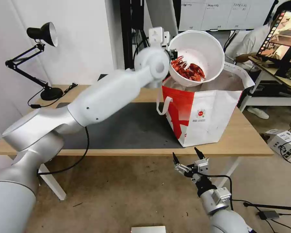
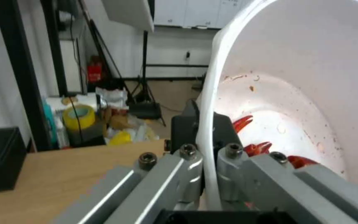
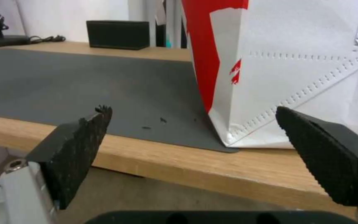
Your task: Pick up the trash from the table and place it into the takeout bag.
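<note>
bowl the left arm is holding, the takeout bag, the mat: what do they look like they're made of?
White round bowl, pinched at its rim by the left gripper: thin, smooth, light glowing through the wall, likely plastic or coated paper. White-and-red takeout bag: matte fabric look, stitched seams, silvery foil-like lining. Dark grey mat: thin, flat, matte, probably rubber or felt. Right gripper waits open in front of the table edge.

**Around the work area: lamp, box, tape and clutter**

A black desk lamp (image 1: 42, 35) stands at the far left corner, its round base (image 1: 51, 94) trailing a black cable. A black tissue box (image 3: 118, 34) sits at the far edge. Behind, a yellow tape roll (image 2: 79, 116) lies among floor clutter beside a black rack. To the right, a white cardboard box (image 1: 286, 139) rests on the floor amid loose cables.
</note>
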You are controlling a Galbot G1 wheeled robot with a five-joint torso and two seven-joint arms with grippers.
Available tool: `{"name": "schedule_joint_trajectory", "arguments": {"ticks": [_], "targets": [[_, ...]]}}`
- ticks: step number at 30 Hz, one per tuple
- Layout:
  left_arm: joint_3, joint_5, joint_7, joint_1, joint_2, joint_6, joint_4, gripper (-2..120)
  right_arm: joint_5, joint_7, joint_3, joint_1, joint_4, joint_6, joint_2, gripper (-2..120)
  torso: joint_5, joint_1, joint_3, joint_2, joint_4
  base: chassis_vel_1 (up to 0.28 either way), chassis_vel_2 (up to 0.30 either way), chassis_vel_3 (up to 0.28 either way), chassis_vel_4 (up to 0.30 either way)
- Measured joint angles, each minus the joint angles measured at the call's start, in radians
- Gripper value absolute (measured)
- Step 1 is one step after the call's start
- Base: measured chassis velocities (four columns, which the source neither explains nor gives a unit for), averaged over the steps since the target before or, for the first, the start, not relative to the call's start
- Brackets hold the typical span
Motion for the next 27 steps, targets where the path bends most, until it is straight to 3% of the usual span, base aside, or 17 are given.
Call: {"name": "schedule_joint_trajectory", "arguments": {"ticks": [6,12,27], "targets": [[0.053,0.053,0.050,-0.002,0.028,-0.004,-0.040,0,0.000,0.000,0.000,0.000,0.000,0.000,0.000,100,-0.0001,0.000,0.000,0.000,0.0000,0.000,0.000,0.000,0.000],[0.067,0.039,0.083,-0.002,0.054,0.028,-0.073,0,0.000,0.000,0.000,0.000,0.000,0.000,0.000,100,-0.0001,0.000,0.000,0.000,0.0000,0.000,0.000,0.000,0.000],[0.047,-0.209,0.096,-0.003,0.085,0.211,-0.118,0,0.000,0.000,0.000,0.000,0.000,0.000,0.000,100,-0.0001,0.000,0.000,0.000,0.0000,0.000,0.000,0.000,0.000]]}}
